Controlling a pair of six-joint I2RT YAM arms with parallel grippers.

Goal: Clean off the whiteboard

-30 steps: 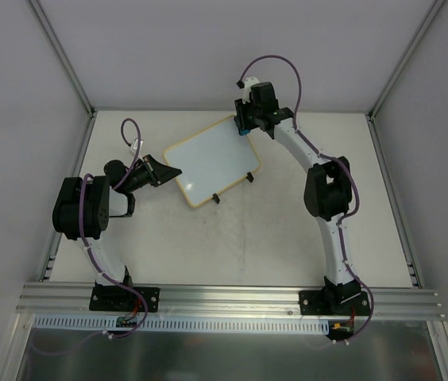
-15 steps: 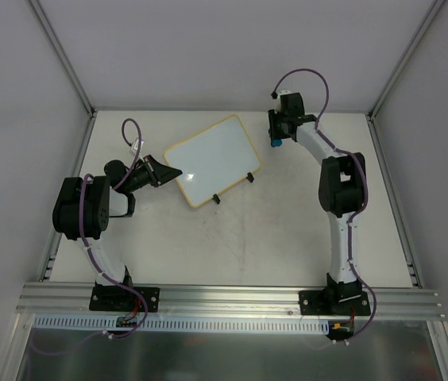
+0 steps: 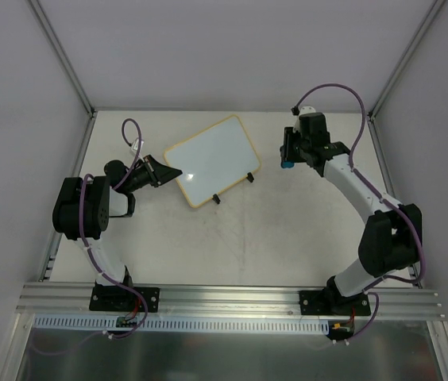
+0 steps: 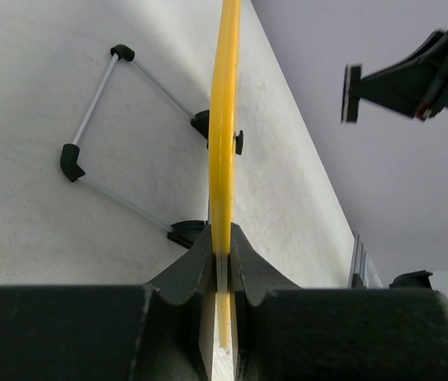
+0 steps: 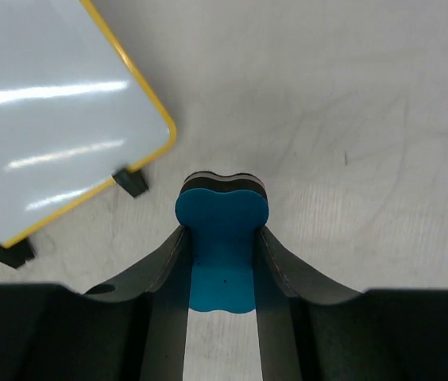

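The whiteboard (image 3: 212, 159), white with a thin yellow frame and two black clip feet, stands tilted at the middle back of the table; its face looks clean. My left gripper (image 3: 165, 172) is shut on the board's left edge; the left wrist view shows the yellow frame (image 4: 222, 159) edge-on between the jaws. My right gripper (image 3: 287, 155) is shut on the blue eraser (image 5: 222, 238), to the right of the board and apart from it. The right wrist view shows the board's corner (image 5: 57, 119) at upper left.
The board's wire stand (image 4: 97, 127) rests on the table behind it. Metal posts and white walls enclose the table (image 3: 272, 238). An aluminium rail (image 3: 232, 298) runs along the near edge by the arm bases.
My right gripper with the eraser has moved off the board's top right corner, rightward and toward the near side. The left gripper and the board have not moved.
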